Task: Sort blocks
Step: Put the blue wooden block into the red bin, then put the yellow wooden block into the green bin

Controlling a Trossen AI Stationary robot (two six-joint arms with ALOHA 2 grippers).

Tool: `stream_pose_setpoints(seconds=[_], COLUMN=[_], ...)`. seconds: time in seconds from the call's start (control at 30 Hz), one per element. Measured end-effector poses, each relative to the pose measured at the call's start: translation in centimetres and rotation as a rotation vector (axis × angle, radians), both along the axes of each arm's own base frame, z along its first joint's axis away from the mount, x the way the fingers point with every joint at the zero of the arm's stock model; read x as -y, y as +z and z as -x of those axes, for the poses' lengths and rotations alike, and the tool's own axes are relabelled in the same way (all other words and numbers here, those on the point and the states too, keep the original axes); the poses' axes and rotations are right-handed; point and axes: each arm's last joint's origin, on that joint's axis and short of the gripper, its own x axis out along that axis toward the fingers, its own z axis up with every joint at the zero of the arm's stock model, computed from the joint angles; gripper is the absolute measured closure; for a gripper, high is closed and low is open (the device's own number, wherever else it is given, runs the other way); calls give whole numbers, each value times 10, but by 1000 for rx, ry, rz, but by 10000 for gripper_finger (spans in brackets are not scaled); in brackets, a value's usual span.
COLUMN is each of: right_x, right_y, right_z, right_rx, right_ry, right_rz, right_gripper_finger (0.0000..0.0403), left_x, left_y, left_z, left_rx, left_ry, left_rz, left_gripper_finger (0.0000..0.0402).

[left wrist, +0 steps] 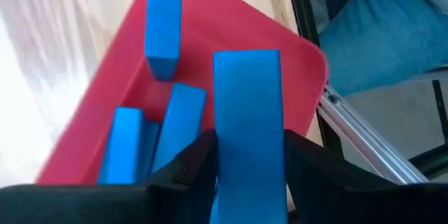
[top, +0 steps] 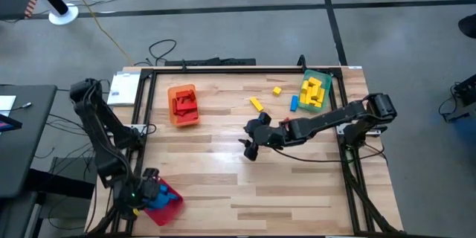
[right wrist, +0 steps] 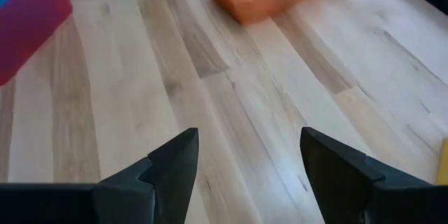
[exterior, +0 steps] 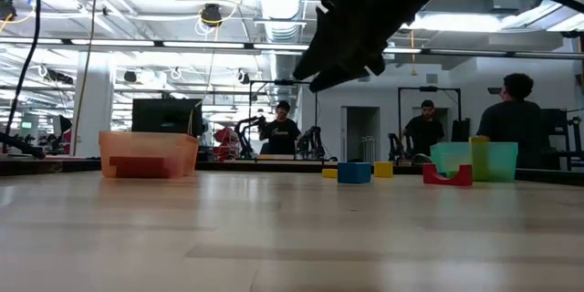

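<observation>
Red plastic fills the lower left of the high view: a red tray (top: 169, 202) sits at the table's (top: 223, 186) near-left corner, with the left tool (top: 146, 190) directly over it. In the left wrist view its fingers (left wrist: 183, 175) flank a blue block (left wrist: 246, 126) standing on end between them, and contact looks likely though I cannot be sure the grip is firm. Several more blue blocks (left wrist: 162, 33) lie in the tray below.

Further right, in the upper left part of the table, an orange tray (top: 183, 105) holds red blocks (top: 184, 103).

At the centre, the right tool (top: 251, 145) hangs above bare wood, its jaws wide with nothing between them; the right wrist view shows only planks between its fingers (right wrist: 175, 164).

Right of centre, toward the upper edge, loose pieces lie on the table: a yellow bar (top: 256, 104), a small yellow block (top: 277, 90) and a blue piece (top: 294, 103). Just beside them, at the upper right, a green tray (top: 326, 79) contains yellow blocks (top: 312, 92).
</observation>
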Motion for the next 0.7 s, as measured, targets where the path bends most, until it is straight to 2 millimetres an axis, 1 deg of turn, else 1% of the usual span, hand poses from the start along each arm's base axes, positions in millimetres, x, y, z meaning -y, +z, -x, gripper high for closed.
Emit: stream_pose_setpoints(seconds=[0.13, 0.27, 0.57, 0.7], right_x=[7, 12, 28, 33], right_y=[-3, -4, -12, -15], right_z=[2, 2, 10, 14], right_rx=[-32, -50, -153, -198], right_ry=[-30, -48, -158, -184], right_rz=[-8, -5, 3, -1], right_gripper_finger=[138, 138, 138, 138], left_x=[2, 4, 5, 4], left_y=[-9, -9, -9, -8], left_z=[3, 4, 4, 5], left_rx=[-14, -26, -21, -23], left_ry=[17, 45, 64, 68], left_rz=[23, 56, 63, 66], left_gripper_finger=[262, 255, 177, 155])
